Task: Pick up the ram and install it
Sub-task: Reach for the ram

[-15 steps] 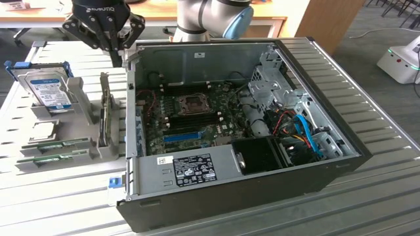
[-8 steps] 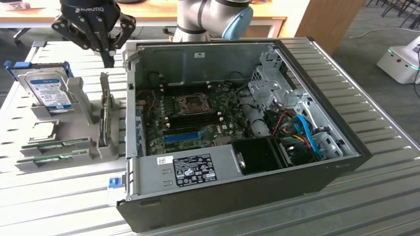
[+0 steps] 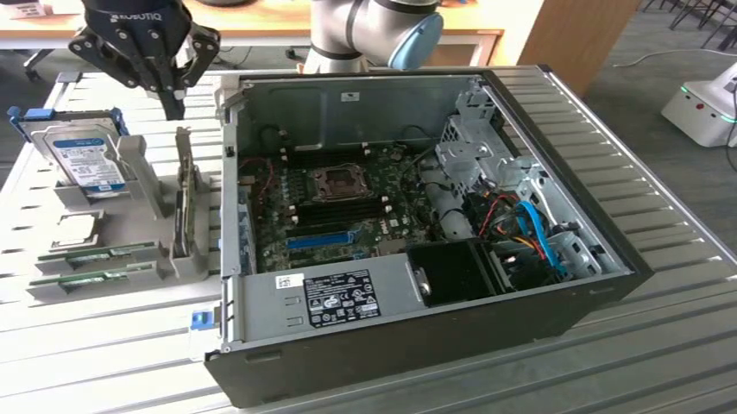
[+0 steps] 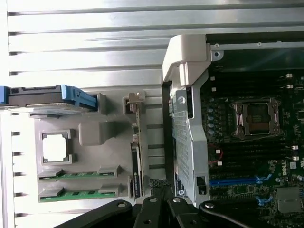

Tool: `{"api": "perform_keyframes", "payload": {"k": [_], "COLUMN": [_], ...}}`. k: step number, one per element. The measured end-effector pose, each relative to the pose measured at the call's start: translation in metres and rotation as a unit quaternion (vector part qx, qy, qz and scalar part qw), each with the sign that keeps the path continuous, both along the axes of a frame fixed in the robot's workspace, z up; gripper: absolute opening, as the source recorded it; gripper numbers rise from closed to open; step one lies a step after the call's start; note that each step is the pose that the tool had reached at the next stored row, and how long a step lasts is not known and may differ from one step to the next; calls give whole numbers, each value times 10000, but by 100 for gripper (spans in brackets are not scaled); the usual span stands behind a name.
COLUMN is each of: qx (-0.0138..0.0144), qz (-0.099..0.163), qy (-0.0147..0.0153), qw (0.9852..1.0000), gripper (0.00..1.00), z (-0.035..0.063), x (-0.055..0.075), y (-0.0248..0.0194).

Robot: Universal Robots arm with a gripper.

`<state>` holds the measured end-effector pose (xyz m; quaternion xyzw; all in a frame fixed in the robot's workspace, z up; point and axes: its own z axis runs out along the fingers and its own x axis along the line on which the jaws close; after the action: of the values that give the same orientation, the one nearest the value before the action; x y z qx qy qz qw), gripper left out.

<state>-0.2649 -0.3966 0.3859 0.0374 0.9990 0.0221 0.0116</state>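
The gripper point(image 3: 173, 105) has its two fingers pressed together to a point, with nothing between them. Its upper body is cropped by the exterior view's edge. In the wrist view the gripper point(image 4: 159, 197) shows dark linkages, also cut off.

It hangs in the air above the grey holder point(image 3: 64, 291), which sits at nine o'clock of the open computer case point(image 3: 461, 328) on the slatted table point(image 3: 103, 366).

The ram point(image 3: 99, 254) stands on its long edge in that holder, well apart from the fingertips and at about seven o'clock of them in the exterior view. A second green stick point(image 3: 92, 278) stands just beside it at its six o'clock. Their chips and labels are too small to make out.

At the ram's twelve o'clock stands a hard drive point(image 3: 86, 159), with a square chip point(image 3: 72, 228) between. At its three o'clock a thin board point(image 3: 185, 203) stands on edge, its face hidden.

Inside the case, the motherboard point(image 3: 345, 207) is partly covered by the walls and drive cage. The arm point(image 3: 368, 30) is cut off at twelve o'clock.
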Motion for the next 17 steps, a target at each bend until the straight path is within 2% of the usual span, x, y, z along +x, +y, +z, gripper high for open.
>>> {"api": "perform_keyframes", "payload": {"k": [17], "qx": [0], "qz": [0], "qy": [11], "qw": [10000], "gripper": [10], "z": [-4], "x": [-277], "y": [0]}}
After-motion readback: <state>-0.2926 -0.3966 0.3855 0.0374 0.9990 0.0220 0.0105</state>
